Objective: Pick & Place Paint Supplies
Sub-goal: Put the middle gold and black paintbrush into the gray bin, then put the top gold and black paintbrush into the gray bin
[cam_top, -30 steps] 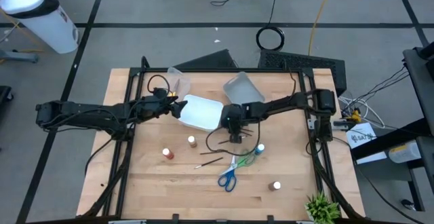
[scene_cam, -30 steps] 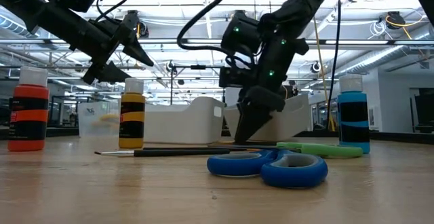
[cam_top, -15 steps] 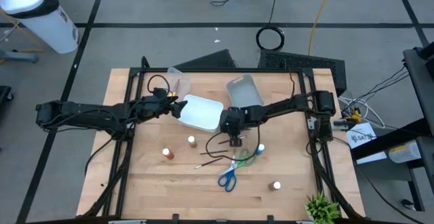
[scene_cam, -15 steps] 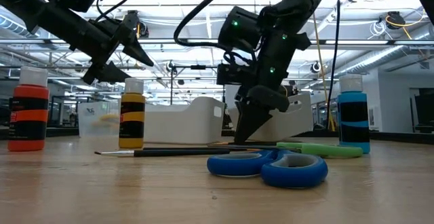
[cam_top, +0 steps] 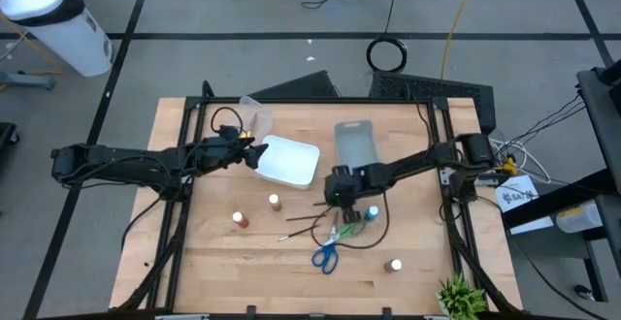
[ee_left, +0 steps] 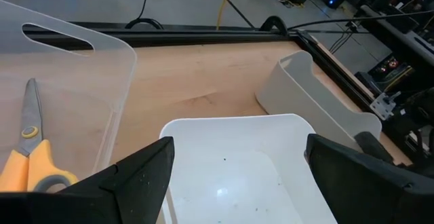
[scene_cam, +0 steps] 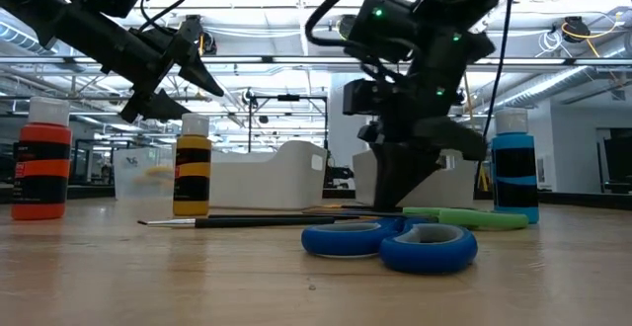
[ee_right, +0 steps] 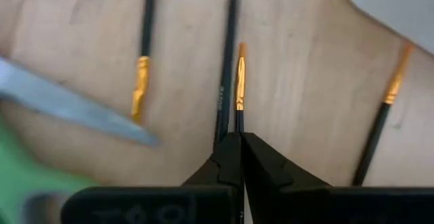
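Observation:
My right gripper [cam_top: 340, 207] [ee_right: 241, 141] points down at the table's middle, shut on a thin dark paintbrush [ee_right: 239, 81] with a gold ferrule. More brushes [cam_top: 301, 225] lie beside it. Green scissors [cam_top: 349, 229] and blue scissors [cam_top: 325, 255] lie flat nearby. Blue [cam_top: 373, 211], orange [cam_top: 275, 201], red [cam_top: 239, 220] and brown [cam_top: 395, 265] paint bottles stand upright on the wood. My left gripper [cam_top: 254, 153] [ee_left: 237, 176] hovers open over the white bin [cam_top: 291, 165]. Yellow scissors [ee_left: 30, 163] lie in a clear bin [cam_top: 254, 116]. My right gripper pinches the brush's dark handle [ee_right: 239, 123], just behind the ferrule, between its two fingertips. The fingers come from above, pointing down, in line with the brush. In the low view the fingertips [scene_cam: 393, 203] reach the table top; whether the brush is lifted, I cannot tell.
A grey bin [cam_top: 355, 144] sits on the table just beyond my right gripper, and the white bin stands left of it. The wood toward the near edge [cam_top: 291, 286] holds the brown bottle and the blue scissors. Black frame rails [cam_top: 179, 223] run along both table sides.
My right gripper has moved toward the table's near edge, from beside the white bin to over the brushes, staying shut and low. The grey bin behind it has turned square to the table and sits a little nearer. My left arm has kept still.

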You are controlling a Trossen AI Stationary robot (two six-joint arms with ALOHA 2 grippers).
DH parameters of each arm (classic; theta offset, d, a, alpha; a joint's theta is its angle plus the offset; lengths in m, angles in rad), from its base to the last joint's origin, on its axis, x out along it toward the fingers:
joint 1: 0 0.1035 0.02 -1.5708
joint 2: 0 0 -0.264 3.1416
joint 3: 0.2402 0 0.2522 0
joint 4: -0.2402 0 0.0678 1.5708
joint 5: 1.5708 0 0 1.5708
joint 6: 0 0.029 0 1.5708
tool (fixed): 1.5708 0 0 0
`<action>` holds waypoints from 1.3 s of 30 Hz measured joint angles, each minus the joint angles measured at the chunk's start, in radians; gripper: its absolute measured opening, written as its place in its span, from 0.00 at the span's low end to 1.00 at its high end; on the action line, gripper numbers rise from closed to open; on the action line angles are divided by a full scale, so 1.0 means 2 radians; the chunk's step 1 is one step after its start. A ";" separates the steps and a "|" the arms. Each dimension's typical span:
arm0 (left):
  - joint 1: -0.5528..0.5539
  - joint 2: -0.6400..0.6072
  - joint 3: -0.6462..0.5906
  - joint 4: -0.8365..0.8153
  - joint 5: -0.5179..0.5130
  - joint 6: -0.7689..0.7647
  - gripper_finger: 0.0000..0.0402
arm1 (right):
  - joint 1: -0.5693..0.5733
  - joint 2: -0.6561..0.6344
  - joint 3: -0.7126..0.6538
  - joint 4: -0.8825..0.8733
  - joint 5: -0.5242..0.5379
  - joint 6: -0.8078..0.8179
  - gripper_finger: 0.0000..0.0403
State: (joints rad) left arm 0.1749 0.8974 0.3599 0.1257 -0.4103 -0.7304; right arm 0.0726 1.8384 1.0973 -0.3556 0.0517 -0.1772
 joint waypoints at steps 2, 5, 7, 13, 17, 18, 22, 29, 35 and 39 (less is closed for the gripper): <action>0.000 0.000 0.000 0.000 0.000 0.000 0.86 | 0.005 -0.007 -0.001 0.001 -0.001 0.000 0.00; 0.000 0.000 0.000 0.000 0.000 -0.001 0.86 | 0.011 -0.022 -0.002 0.001 0.012 -0.005 0.00; 0.000 0.000 0.000 0.000 0.000 -0.001 0.86 | 0.011 -0.032 -0.001 0.013 0.012 -0.008 0.00; 0.000 0.000 0.000 0.000 0.000 -0.001 0.86 | 0.011 -0.060 -0.001 0.018 0.022 -0.005 0.00; 0.000 0.000 0.000 0.001 0.000 -0.002 0.86 | 0.004 -0.061 0.000 0.048 0.027 0.042 0.00; 0.000 0.000 0.000 0.001 0.000 -0.002 0.86 | 0.001 -0.059 0.000 0.055 0.027 0.043 0.01; 0.000 0.000 0.000 0.001 0.000 -0.003 0.86 | -0.013 -0.035 0.000 0.105 0.028 0.026 0.13; 0.000 0.000 0.000 0.002 0.001 -0.003 0.86 | -0.054 0.003 0.000 0.140 0.054 0.017 0.37; 0.000 0.000 0.000 0.002 0.001 -0.003 0.86 | -0.073 0.031 0.001 0.153 0.040 0.017 0.42; 0.000 0.000 0.000 0.002 0.001 -0.003 0.86 | -0.079 0.051 0.003 0.174 0.012 0.018 0.40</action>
State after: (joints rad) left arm 0.1741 0.8976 0.3599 0.1299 -0.4088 -0.7364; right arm -0.0847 1.9403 1.1025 -0.0082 0.0751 -0.1410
